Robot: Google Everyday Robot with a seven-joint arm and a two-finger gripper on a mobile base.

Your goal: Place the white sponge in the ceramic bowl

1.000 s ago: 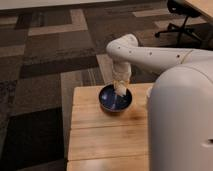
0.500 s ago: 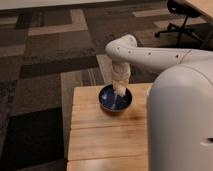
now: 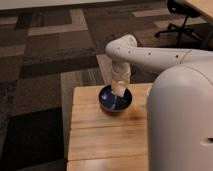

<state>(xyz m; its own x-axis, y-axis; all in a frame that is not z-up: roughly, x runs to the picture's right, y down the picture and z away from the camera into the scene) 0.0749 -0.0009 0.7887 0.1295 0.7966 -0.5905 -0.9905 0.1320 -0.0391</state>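
Ceramic bowl: dark blue, on wooden surface. End effector: above the bowl. Sponge not discernible.

Bowl on table, near its rear edge. Gripper directly above bowl, at end of arm reaching in from right. Robot body at right, before table's right part; chair far behind, upper right.
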